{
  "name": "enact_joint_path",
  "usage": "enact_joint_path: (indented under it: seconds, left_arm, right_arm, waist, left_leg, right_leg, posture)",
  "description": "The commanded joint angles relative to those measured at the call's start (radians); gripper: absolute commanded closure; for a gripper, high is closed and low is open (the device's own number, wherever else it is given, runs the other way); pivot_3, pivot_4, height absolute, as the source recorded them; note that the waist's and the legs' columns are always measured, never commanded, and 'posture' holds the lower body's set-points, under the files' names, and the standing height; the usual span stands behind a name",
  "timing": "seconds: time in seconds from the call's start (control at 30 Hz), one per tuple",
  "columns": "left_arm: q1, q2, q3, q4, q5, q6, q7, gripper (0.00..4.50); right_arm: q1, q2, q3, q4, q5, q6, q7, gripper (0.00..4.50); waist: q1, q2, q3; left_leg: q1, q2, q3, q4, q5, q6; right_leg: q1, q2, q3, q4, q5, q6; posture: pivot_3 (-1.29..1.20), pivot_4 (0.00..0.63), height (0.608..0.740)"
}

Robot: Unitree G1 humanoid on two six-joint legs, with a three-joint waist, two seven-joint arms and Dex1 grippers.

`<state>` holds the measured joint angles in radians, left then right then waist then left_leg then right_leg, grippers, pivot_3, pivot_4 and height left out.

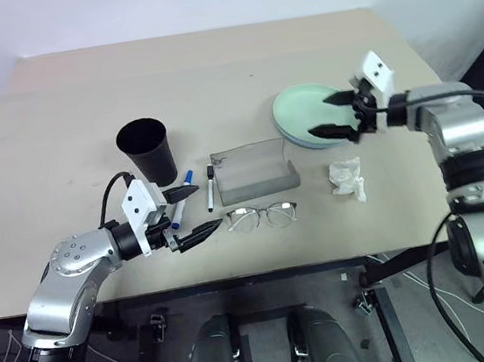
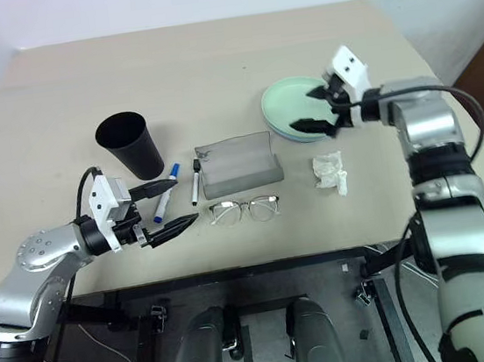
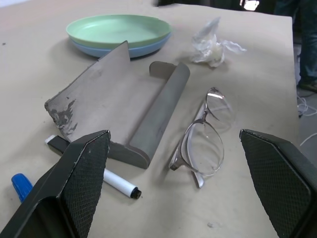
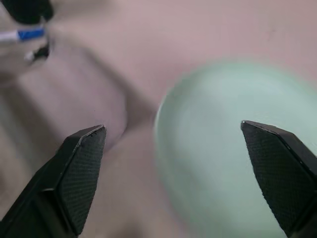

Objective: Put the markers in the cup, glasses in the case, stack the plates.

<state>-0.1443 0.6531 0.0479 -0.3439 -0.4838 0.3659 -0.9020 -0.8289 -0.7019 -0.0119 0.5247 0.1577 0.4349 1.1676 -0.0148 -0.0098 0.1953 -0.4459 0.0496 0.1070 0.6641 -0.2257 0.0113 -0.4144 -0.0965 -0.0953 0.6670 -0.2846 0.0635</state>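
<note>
My left pincer [image 1: 188, 214] hangs with its black fingers spread wide and empty, low over the near edge of the beige worktop [image 1: 58, 124], aimed at the thin wire-framed glasses [image 1: 262, 216] lying folded just beyond it. I judge those light, springy and easy to bend, with lenses that scratch, so I would pinch the bridge or a temple near the hinge, gently. Just behind them sits the grey fabric clamshell case [image 1: 254, 170], open and stiff enough to take them without being held. Under my left pincer's far finger lie the two slim white markers, one blue-capped [image 1: 182, 196], one black-capped [image 1: 210, 187]; they are rigid, smooth and prone to roll, best gripped across the barrel mid-length. The tall black tapered cup [image 1: 147, 151] stands upright just behind them, light and probably tippy. My right pincer [image 1: 333, 113] is also wide apart, holding nothing, over the mint green plate [image 1: 304, 107], which rests on the light blue plate [image 3: 94, 49]. A crumpled white tissue [image 1: 347, 177] lies nearby.
</note>
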Motion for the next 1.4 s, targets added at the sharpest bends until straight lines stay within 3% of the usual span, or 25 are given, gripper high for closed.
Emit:
enact_joint_path:
  seconds: [0.03,0.23,0.47,0.93,1.17,1.4]
  left_arm:
    - [-0.013,-0.002,0.006,-0.005,0.003,-0.017,-0.001,0.10]
    - [-0.025,-0.011,-0.002,0.010,0.011,-0.025,-0.005,0.10]
    - [-0.041,-0.023,-0.017,0.025,0.023,-0.035,-0.017,0.10]
    - [-0.056,-0.031,-0.024,0.045,0.035,-0.045,-0.023,0.10]
    - [-0.063,-0.040,-0.020,0.053,0.038,-0.049,-0.016,0.10]
    - [-0.063,-0.047,-0.020,0.050,0.042,-0.053,-0.003,0.10]
  right_arm:
    - [0.060,-0.068,-0.060,-0.157,0.068,0.111,0.007,0.02]
    - [0.200,-0.123,-0.074,-0.307,0.128,0.255,-0.007,0.02]
    - [0.264,-0.121,-0.029,-0.309,0.105,0.299,-0.062,0.02]
    - [0.281,-0.149,-0.066,-0.375,0.154,0.258,-0.070,4.48]
    - [0.068,-0.064,-0.145,-0.253,0.186,0.210,-0.214,4.48]
    - [-0.159,0.080,-0.050,0.202,0.027,-0.061,-0.347,4.48]
  waist:
    - [-0.001,0.001,0.001]
    - [0.000,0.001,0.001]
    - [0.002,0.001,0.001]
    - [0.003,0.001,0.001]
    - [-0.001,0.002,0.001]
    - [0.001,0.002,0.001]
  left_leg:
    - [0.000,0.000,0.000,0.000,0.000,0.000]
    - [0.001,0.001,0.000,0.000,0.000,0.000]
    - [0.000,0.000,0.000,0.000,0.000,0.000]
    - [0.000,0.000,0.000,0.000,0.000,0.000]
    - [0.000,0.001,0.000,0.000,0.000,0.000]
    - [-0.001,0.000,0.001,0.000,0.000,0.000]
  right_leg:
    - [0.000,0.000,0.000,0.000,0.000,0.000]
    - [0.000,0.001,0.000,0.001,0.000,0.000]
    - [-0.001,0.000,0.001,0.000,0.000,-0.001]
    - [0.000,0.001,0.000,0.000,0.000,0.000]
    - [-0.001,0.001,0.000,0.000,0.000,0.000]
    - [-0.001,0.001,0.000,0.000,0.000,0.000]
  posture:
    - [0.00,0.150,0.701]
    - [0.00,0.150,0.701]
    - [0.00,0.150,0.701]
    - [0.00,0.150,0.701]
    - [0.00,0.150,0.701]
    - [0.00,0.150,0.701]
